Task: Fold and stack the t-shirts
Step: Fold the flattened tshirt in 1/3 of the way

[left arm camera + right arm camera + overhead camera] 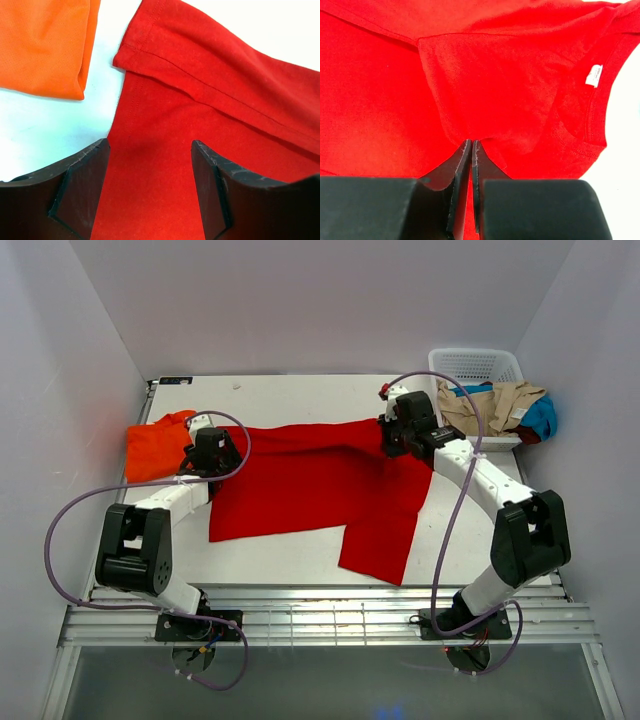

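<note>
The right end effector (471, 144) is clenched on nothing above the red t-shirt (300, 490) beside its collar (592, 117), and the shirt runs leftward under the released left end effector (150, 147).

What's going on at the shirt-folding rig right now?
Both arms are over the red t-shirt, which lies spread across the table. The right gripper is shut on nothing above its cloth near the collar. The left gripper is open over the shirt's other end, gripping nothing. The orange t-shirt lies at the left, beside the red one. Nothing is stacked yet.
</note>
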